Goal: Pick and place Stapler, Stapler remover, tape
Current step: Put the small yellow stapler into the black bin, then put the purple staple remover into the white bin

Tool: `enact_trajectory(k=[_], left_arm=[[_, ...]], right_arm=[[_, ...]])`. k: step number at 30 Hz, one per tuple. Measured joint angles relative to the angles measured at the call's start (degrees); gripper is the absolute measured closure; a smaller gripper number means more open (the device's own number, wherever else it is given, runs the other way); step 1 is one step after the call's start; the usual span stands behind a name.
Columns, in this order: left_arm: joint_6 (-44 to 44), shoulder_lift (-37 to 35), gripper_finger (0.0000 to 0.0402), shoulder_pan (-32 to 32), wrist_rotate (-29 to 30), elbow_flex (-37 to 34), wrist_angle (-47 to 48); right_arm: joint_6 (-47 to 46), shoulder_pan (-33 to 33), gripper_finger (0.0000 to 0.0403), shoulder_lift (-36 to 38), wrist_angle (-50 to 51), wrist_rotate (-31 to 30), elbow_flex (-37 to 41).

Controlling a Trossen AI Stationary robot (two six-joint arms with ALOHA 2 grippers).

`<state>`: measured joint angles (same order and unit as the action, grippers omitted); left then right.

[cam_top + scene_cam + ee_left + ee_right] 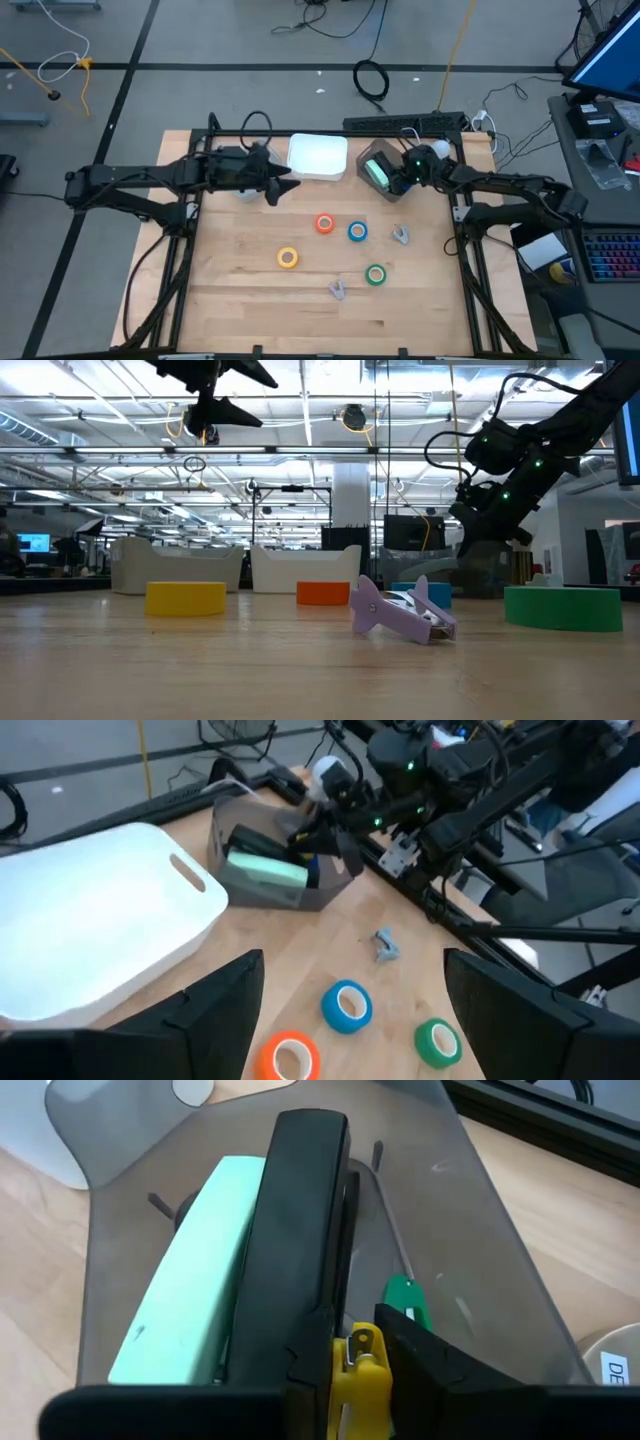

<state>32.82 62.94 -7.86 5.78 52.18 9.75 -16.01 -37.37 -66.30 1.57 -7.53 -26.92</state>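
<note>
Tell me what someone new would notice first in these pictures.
Four bright tape rolls dot the middle of the table: orange, blue, yellow and green. At the far edge the right gripper reaches into a grey bin holding a mint-green stapler, beside a white tray.

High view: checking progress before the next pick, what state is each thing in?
Red-orange tape, blue tape, yellow tape, green tape: flat on table.
Staple removers: two, lying on table.
Green stapler: in grey bin.
Black stapler: in grey bin.
Left tool: open, raised beside white tray.
Right tool: at grey bin.
</note>
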Motion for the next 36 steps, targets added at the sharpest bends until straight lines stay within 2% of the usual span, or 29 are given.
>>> enact_trajectory(k=[12,17,25,29,36], left_arm=[[0.1,0.0,0.0089,0.0,-0.2,-0.7,-0.2],[-0.3,0.0,0.0089,0.0,-0.3,-0.7,-0.2],[-2.2,0.0,0.0089,0.0,-0.3,-0.7,-0.1],[-3.5,0.0,0.0089,0.0,-0.3,-0.7,0.0],[-7.0,0.0,0.0089,0.0,-0.3,-0.7,3.0]], right_arm=[[-0.4,0.4,0.0281,0.2,-0.1,0.1,0.0],[0.3,0.4,0.0272,2.2,0.2,0.1,0.0],[0.2,0.6,0.0298,11.8,0.0,0.2,0.0],[0.2,3.1,0.0321,18.1,0.0,0.6,0.0],[-1.1,9.2,0.0365,27.1,-2.6,10.5,0.1]])
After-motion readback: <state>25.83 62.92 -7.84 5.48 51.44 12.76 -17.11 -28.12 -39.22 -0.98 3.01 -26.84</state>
